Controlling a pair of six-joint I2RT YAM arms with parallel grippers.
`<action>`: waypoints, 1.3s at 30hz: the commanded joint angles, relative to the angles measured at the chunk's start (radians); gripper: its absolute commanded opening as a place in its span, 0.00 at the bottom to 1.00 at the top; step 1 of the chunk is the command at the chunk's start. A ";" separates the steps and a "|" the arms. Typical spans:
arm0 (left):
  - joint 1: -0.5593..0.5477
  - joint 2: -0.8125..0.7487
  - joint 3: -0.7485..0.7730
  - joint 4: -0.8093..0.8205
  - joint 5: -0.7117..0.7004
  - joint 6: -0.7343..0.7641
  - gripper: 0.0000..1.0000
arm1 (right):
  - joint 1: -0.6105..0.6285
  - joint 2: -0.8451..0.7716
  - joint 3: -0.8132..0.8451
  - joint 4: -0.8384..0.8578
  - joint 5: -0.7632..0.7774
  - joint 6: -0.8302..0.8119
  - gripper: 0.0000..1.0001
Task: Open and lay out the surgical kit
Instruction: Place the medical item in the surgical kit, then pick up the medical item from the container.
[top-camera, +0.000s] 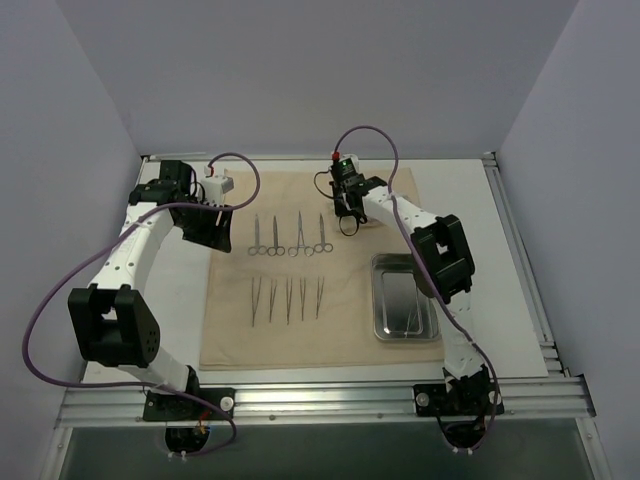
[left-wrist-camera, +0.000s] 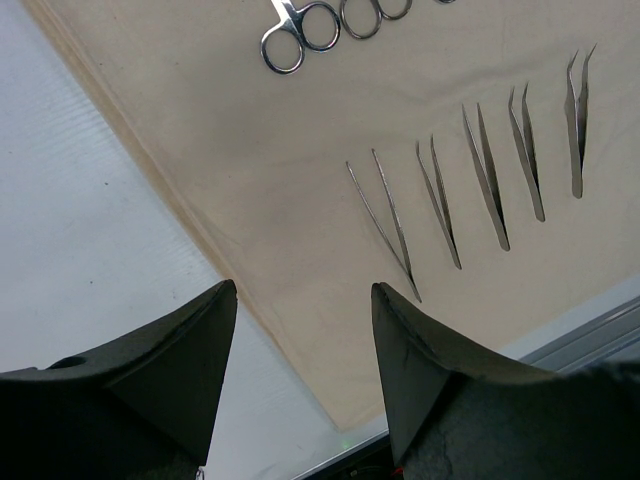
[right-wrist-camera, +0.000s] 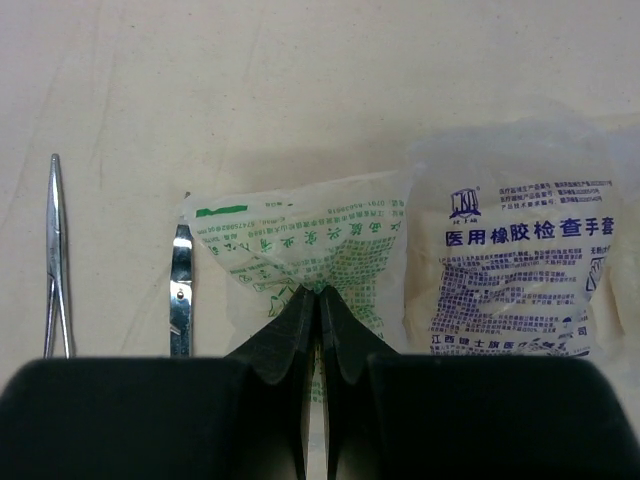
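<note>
The beige cloth wrap (top-camera: 300, 345) lies spread mid-frame, with clamps (top-camera: 298, 232) and tweezers (top-camera: 289, 298) in rows on it. The right gripper (right-wrist-camera: 317, 292) has its jaws shut, tips at the green-printed packet (right-wrist-camera: 290, 240); dragging could crumple it into the clamps. The left gripper (left-wrist-camera: 303, 288) hangs with jaws wide and empty.

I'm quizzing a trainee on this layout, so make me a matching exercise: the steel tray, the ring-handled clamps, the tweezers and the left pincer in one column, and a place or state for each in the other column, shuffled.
Column one
1. rectangular steel tray
2. four ring-handled steel clamps
3. five thin steel tweezers
4. left pincer

Column two
A. nearer row on the beige cloth
B. open, holding nothing
C. right side of the cloth
D. farther row on the cloth

Pairs: 1-C, 2-D, 3-A, 4-B
</note>
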 joint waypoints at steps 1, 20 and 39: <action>0.001 -0.017 0.012 0.007 0.003 0.006 0.65 | -0.019 0.000 0.052 0.035 -0.005 0.029 0.00; 0.002 -0.016 0.010 0.004 0.003 0.006 0.65 | -0.037 0.032 0.007 0.095 -0.045 0.124 0.20; 0.002 -0.023 0.012 0.001 0.009 0.012 0.65 | -0.001 -0.500 -0.221 -0.300 0.201 0.317 0.39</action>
